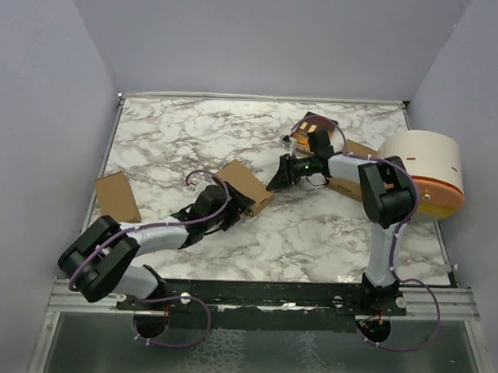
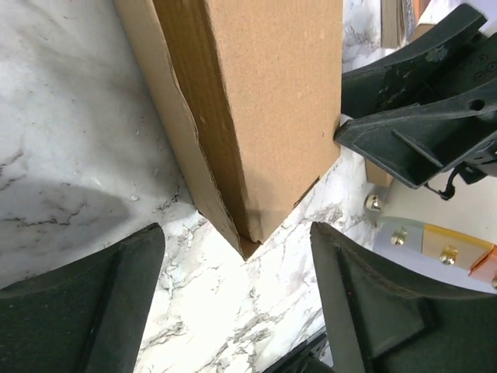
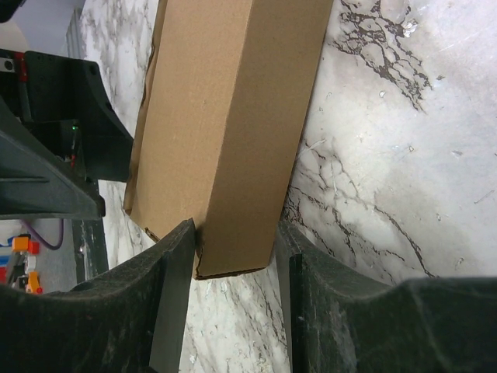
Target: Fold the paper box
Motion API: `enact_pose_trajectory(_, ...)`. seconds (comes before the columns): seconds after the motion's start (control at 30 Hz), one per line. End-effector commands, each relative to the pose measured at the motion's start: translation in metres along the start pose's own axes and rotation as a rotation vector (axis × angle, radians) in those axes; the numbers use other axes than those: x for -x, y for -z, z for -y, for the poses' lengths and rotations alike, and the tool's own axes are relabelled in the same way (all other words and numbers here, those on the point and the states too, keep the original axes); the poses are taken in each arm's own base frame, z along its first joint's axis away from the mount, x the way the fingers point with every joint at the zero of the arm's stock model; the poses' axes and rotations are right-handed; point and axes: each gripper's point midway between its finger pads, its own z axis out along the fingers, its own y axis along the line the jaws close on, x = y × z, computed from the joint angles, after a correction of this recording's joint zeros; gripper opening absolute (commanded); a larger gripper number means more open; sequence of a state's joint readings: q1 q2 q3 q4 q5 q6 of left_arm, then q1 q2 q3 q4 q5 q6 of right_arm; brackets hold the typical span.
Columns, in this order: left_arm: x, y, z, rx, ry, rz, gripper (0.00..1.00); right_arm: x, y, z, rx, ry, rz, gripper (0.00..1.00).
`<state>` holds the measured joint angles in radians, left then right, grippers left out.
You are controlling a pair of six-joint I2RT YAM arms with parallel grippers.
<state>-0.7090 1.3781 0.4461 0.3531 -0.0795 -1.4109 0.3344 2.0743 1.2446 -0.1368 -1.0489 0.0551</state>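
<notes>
- The paper box (image 1: 247,186) is seen lying near the middle of the marble-patterned surface (image 1: 329,230), between the two arms.
- The right claw (image 3: 233,256) appears clenched on one end of the box, with a finger pressed against each side.
- The left claw (image 2: 234,256) is released: its fingers are spread wide to either side of the box's near corner, and neither is touching it.
- If the left claw is closed off-centre, the box could be twisted out of the right grip, because only a short end is pinched.
- The thin board could be crushed or creased off its scored lines if it is squeezed too hard.
- The slick surface could let the box slide rather than fold when it is pushed.
- The box is made of plain tan cardboard, matte and finely speckled, with sharp folded edges and a slightly ragged die-cut seam along one side.
- A round white drum (image 1: 421,168) with an orange band is seen at the far right, well apart.
</notes>
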Motion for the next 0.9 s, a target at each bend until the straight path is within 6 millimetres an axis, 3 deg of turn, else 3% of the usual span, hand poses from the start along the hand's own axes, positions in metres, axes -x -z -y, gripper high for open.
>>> enact_pose_trajectory(0.0,0.019,0.010,-0.018,0.081,-0.049,0.080,0.84,-0.023,-0.008,0.018,-0.054,-0.032,-0.056,0.45)
enact_pose_trajectory(0.17,0.071,0.016,-0.027,0.040,-0.065,0.127,0.89,-0.022,-0.008,0.018,-0.054,-0.029,-0.055,0.45)
enact_pose_trajectory(0.33,0.105,0.019,-0.021,-0.085,-0.087,0.137,0.89,-0.023,-0.008,0.018,-0.056,-0.030,-0.055,0.45)
enact_pose_trajectory(0.87,0.142,-0.030,-0.015,-0.082,-0.057,0.092,0.77,-0.023,-0.008,0.018,-0.056,-0.028,-0.057,0.45)
